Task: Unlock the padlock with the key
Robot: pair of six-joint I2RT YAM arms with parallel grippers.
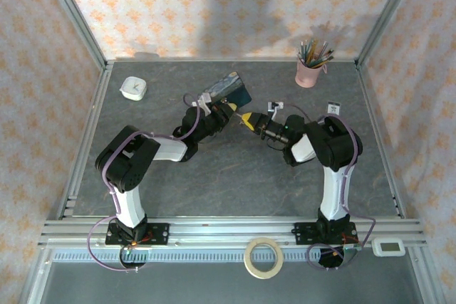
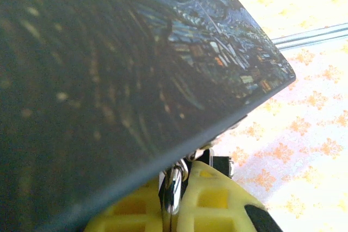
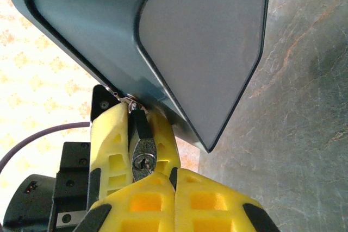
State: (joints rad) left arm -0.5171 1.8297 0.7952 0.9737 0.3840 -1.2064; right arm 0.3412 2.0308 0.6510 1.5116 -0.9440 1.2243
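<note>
The left hand pinches the padlock hanging under the box, keyhole facing the right hand. Its fingers press together; whether they carry a key I cannot tell. Steady the padlock, align squarely, insert gently, then turn.

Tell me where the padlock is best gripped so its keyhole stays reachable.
Pinch the padlock across its flat sides, coming from the left arm's side, as the left hand does now. It hangs at the edge of the blue box with its keyhole facing the right hand, so a side pinch likely steadies it and leaves the keyhole open.
</note>
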